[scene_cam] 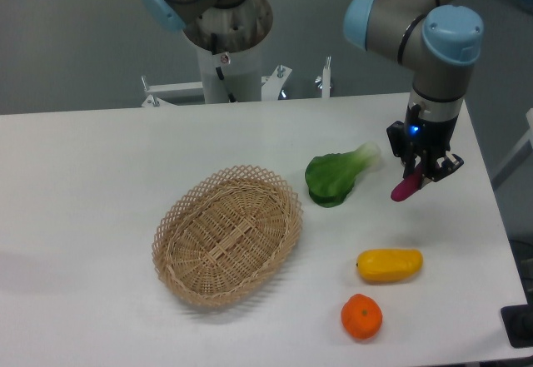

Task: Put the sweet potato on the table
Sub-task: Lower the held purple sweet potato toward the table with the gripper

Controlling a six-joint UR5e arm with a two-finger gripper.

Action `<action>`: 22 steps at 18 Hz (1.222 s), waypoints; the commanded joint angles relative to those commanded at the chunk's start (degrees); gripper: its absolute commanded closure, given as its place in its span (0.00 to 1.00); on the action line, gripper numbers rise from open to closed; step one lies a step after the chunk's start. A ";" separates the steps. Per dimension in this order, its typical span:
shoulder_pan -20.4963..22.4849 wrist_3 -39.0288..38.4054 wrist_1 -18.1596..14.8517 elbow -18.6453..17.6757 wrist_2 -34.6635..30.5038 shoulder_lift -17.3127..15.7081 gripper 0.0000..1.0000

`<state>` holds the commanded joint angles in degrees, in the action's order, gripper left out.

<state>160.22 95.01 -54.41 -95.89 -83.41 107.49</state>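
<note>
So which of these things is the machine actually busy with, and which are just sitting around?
In the job:
- sweet potato, held in the pincer above the table
- table, where it should go

Just lying about:
- wicker basket
- green leafy vegetable
- yellow pepper
- orange fruit

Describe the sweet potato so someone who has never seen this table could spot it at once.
Start at the white table and go to its right side, where the gripper hangs just right of the leafy green vegetable. The sweet potato is the small slim magenta piece held in that gripper, above the yellow pepper and the orange. It is the only purple thing, and the only one off the table.
</note>
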 joint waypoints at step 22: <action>0.17 0.44 17.22 -5.71 -0.70 8.07 0.79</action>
<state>160.40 95.45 -37.19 -101.60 -84.11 115.56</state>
